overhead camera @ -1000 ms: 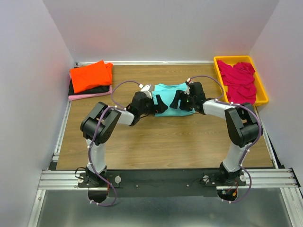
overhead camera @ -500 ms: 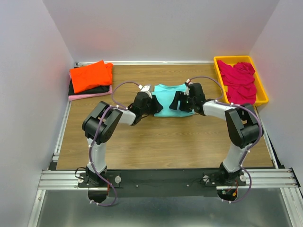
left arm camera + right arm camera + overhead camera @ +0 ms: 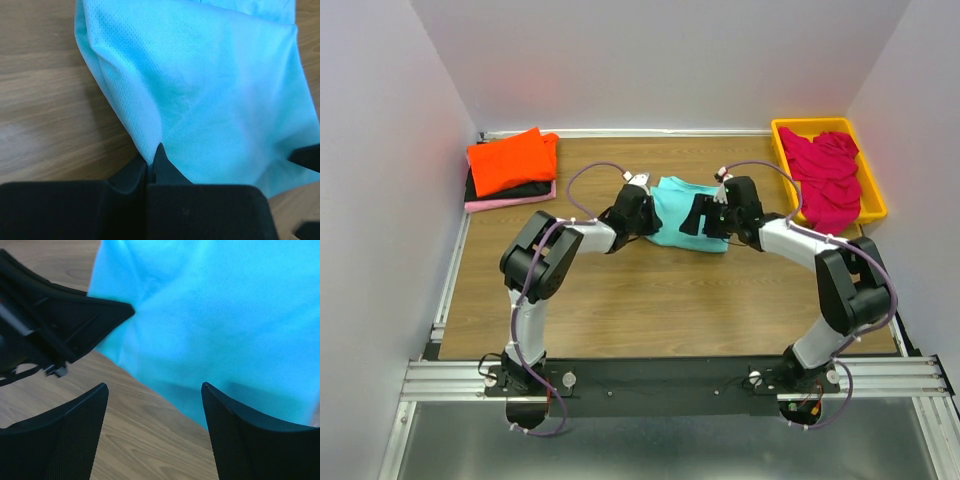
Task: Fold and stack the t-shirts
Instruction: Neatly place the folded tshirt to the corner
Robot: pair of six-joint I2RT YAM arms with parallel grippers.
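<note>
Midway across the tabletop [image 3: 650, 300] lies one turquoise t-shirt [image 3: 672, 215], bunched nearly square, no clear long axis. The wrist views show the jaws: the left gripper [image 3: 152, 159] has them pressed together pinching the shirt's edge, the right gripper [image 3: 155, 390] spread over the cloth. Far left, three folded t-shirts [image 3: 508, 165] are stacked; magenta cloth [image 3: 825, 175] fills one yellow tray [image 3: 810, 123].
</note>
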